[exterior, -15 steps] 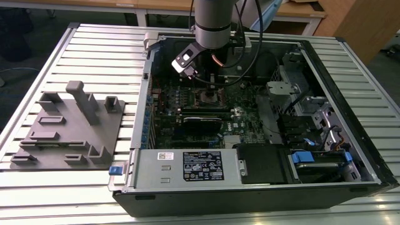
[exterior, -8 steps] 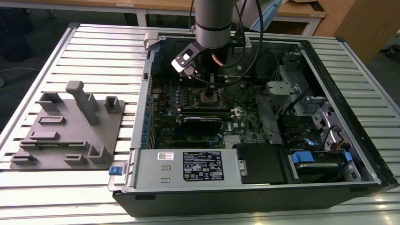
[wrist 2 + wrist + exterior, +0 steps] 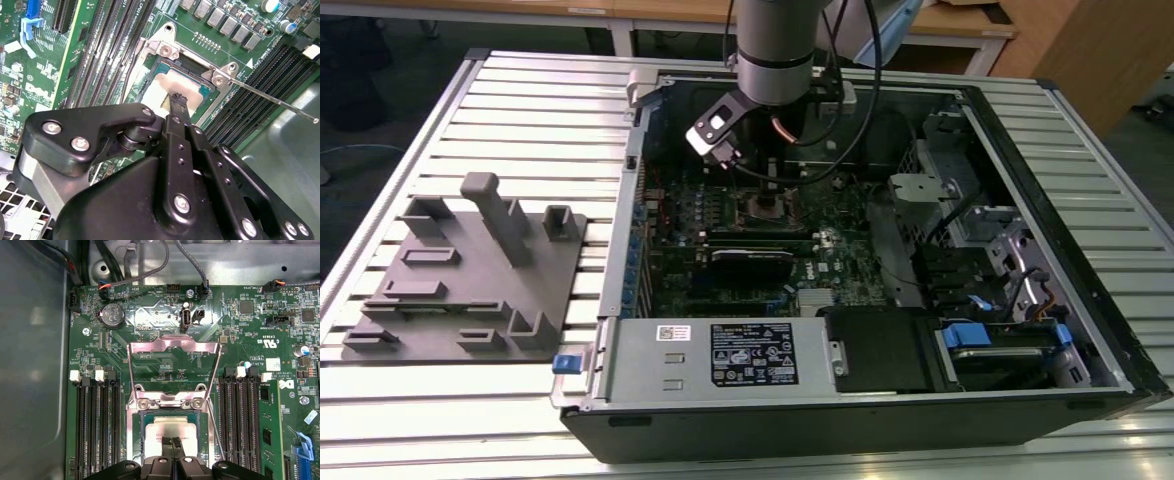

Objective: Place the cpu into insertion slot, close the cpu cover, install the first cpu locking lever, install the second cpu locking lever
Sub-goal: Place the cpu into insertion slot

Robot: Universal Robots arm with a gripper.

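Though cover [image 3: 174,343] up, cpu [image 3: 164,428] prob. seated

First wrist view: sharp focus. The cpu [image 3: 170,427] top is catching a pale sheen. The cpu cover [image 3: 172,343] is shining, with a bright glare patch sitting on the board [image 3: 250,325] just beyond it from the cpu. The case wall well away from the cpu is hazing to grey.

Second wrist view: the cpu is blowing out near white. The black gripper [image 3: 177,100] over it is swallowing detail, screws glinting.

Exterior view: soft light is coming from above. The slatted surface [image 3: 494,90] around the computer case [image 3: 854,420] is washing pale, the interior around the cpu is staying dim, and fine detail is smearing.
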